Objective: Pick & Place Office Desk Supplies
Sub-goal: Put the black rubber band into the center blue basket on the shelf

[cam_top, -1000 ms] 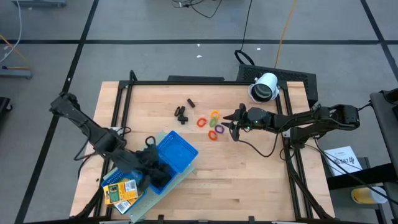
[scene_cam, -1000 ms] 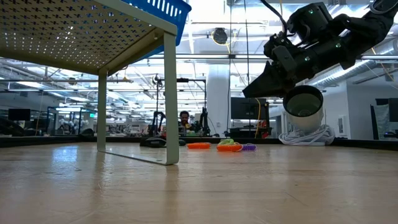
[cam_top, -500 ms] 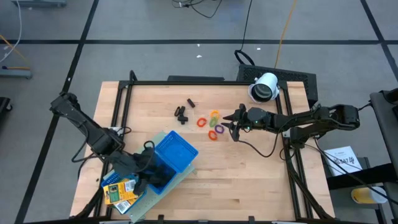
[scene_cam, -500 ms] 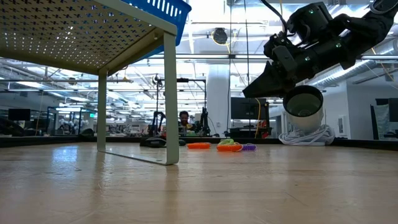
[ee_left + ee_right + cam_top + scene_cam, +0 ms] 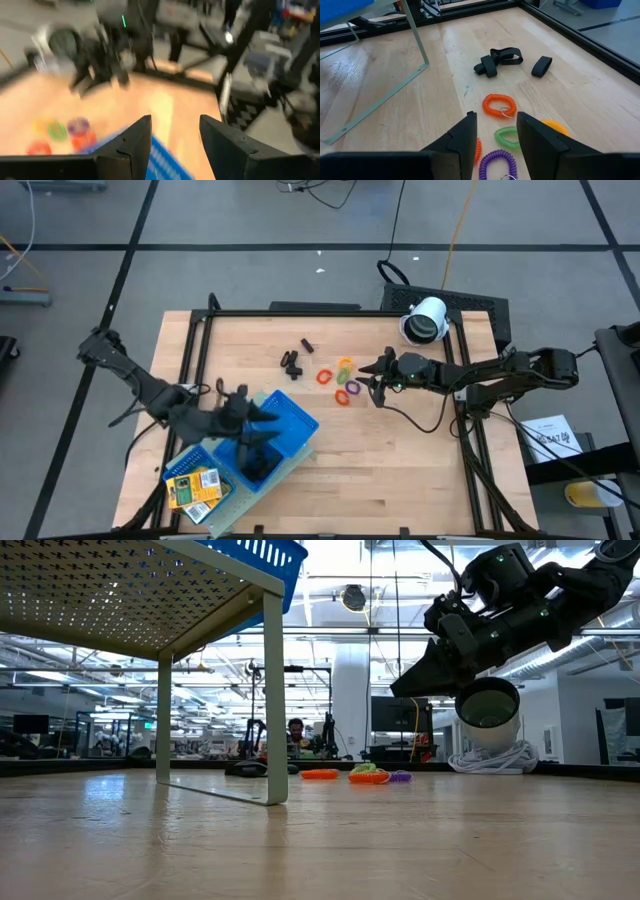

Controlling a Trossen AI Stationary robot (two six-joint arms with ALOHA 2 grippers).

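Observation:
Several coiled rings (image 5: 342,380) in orange, green, purple and yellow lie on the wooden table; they also show in the right wrist view (image 5: 498,106). Black clip pieces (image 5: 293,360) lie a little beyond them toward the far left, and show in the right wrist view (image 5: 497,57). Two yellow packs (image 5: 192,486) lie in a smaller blue basket beside the blue tray (image 5: 290,425). My left gripper (image 5: 265,420) hovers open and empty over the tray, its view (image 5: 175,130) blurred. My right gripper (image 5: 368,380) hangs open just right of the rings, above the table (image 5: 495,130).
The blue tray stands on a raised perforated shelf (image 5: 120,590) with thin legs at the table's near left. A dark shape (image 5: 255,467) lies in the tray; I cannot tell what it is. A white cylindrical device (image 5: 425,320) stands at the far right. Black rails frame the table.
My left gripper has risen out of the tray's near part and gone toward the far edge, tipping up to point toward the table's right. My right gripper and the rings have kept still.

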